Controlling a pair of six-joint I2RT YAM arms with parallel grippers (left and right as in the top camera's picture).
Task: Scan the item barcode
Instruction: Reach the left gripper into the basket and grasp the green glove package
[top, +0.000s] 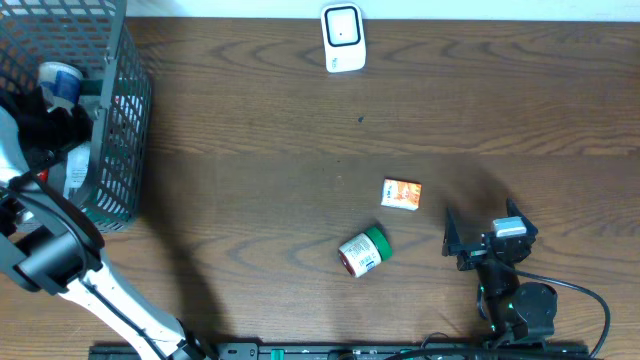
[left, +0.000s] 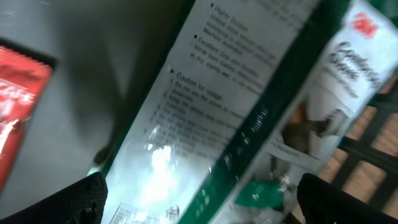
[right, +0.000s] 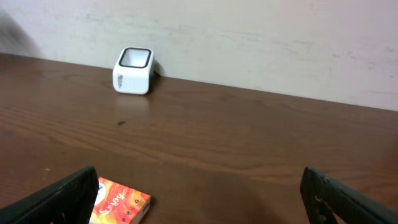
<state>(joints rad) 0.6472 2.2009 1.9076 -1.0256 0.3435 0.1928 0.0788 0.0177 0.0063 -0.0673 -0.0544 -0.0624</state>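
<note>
Pick step, I'd say. My left tool (left: 208, 194) is down in the grey wire basket (top: 125, 120) at 9 o'clock, jaws wide, right over a green-and-white printed packet (left: 249, 112), not gripped. Next: close on it, lift clear, carry it to the white cube scanner (top: 343, 38) at 12. Right tool (right: 202, 199) at 5 o'clock is wide and empty, well above the tabletop.

Wooden table (top: 250, 120) — basket (top: 125, 110), scanner (top: 343, 38), orange box (top: 402, 194), green-lidded can (top: 363, 252)

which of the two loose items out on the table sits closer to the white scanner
The orange box; the green-capped container lies farther from the scanner, and is round rather than flat.
</note>
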